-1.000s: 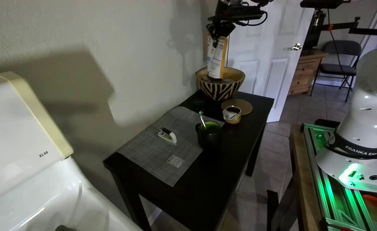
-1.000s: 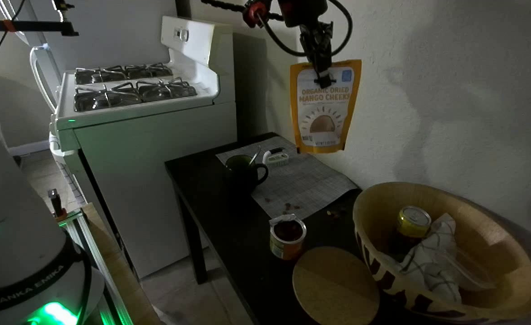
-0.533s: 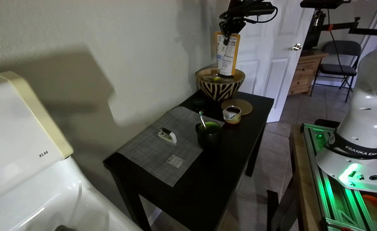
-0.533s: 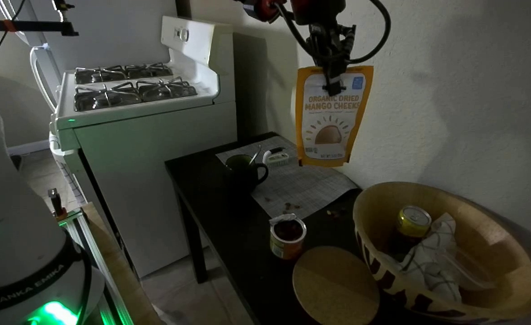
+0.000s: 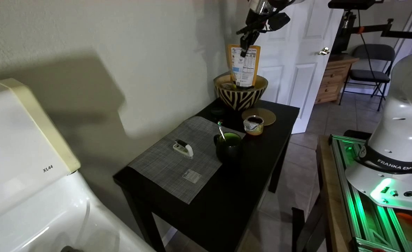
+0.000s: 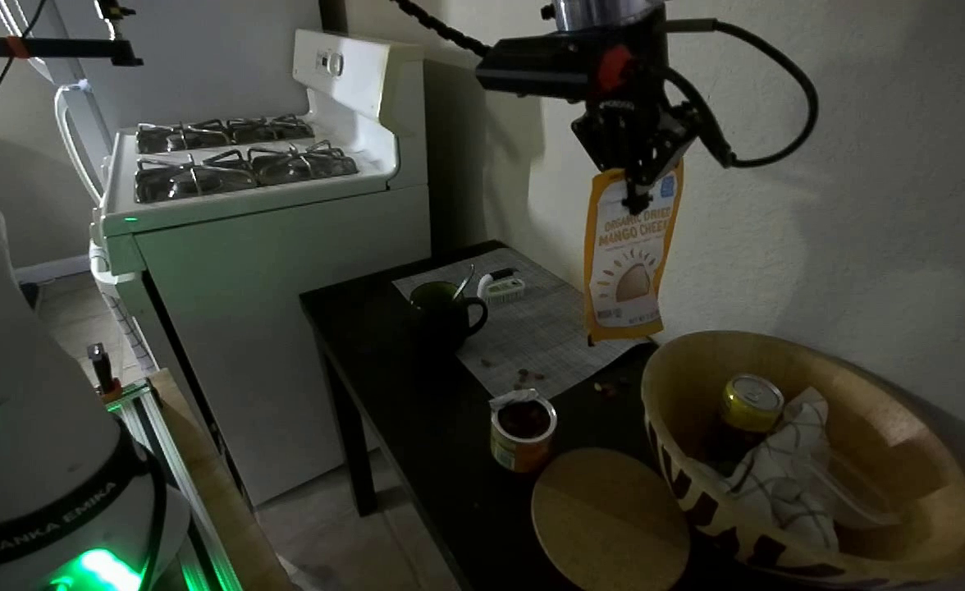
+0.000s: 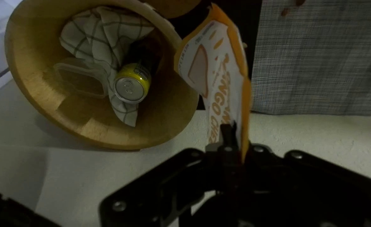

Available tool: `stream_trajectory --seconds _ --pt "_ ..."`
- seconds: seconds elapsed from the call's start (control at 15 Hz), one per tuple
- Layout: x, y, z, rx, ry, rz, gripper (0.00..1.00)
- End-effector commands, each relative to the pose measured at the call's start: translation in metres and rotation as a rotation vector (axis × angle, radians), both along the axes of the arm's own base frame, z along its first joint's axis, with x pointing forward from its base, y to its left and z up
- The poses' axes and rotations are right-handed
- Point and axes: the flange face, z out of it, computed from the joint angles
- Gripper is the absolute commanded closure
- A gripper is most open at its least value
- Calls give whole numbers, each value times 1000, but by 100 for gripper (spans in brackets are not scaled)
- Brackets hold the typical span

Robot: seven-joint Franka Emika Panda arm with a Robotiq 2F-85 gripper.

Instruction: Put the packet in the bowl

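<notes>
Wrist view: gripper (image 7: 229, 138) nearest, jaws standing together, just the packet (image 7: 215, 72) pinched between them near its top edge, about mid-width. Packet hangs bottom-down just beside the bowl (image 7: 168, 110), on the side toward the mat (image 7: 315, 63), not inside. Contact with the bowl's rim: can't tell. Handling, at a guess: light, soft film, bends easily (bowed here), maybe slick, hard to damage. Top seal looks like the right hold, since the bottom is free to go in first; that loose end may swing or snag on the bowl's rim. Step reads as transport, nearly done. Next should be: across over the bowl, down, release.

Past the packet, in the bowl: yellow can (image 7: 132, 83), checked cloth (image 7: 98, 34), clear tub (image 7: 81, 77). Packet will likely rest on these, not on the bowl's bottom. Outside the bowl, in an exterior view: disc (image 6: 610, 517) just beside it, opened cup (image 6: 522, 435) near it. Farther from the bowl, on the table (image 6: 482, 492): mug (image 6: 437, 324), plus brush (image 6: 505, 289) on the mat. Farthest from the bowl, past the table: stove (image 6: 285, 287).
</notes>
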Motion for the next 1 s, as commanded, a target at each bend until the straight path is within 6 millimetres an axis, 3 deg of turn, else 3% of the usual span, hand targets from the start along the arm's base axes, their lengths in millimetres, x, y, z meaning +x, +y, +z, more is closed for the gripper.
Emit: stream_trajectory --seconds 0.0,0.6,0.93 --pt "17 -29 -8 -35 -8 34 99" --pt "47 -83 -38 -100 77 48 99" --pt "67 -88 -44 -171 87 69 99"
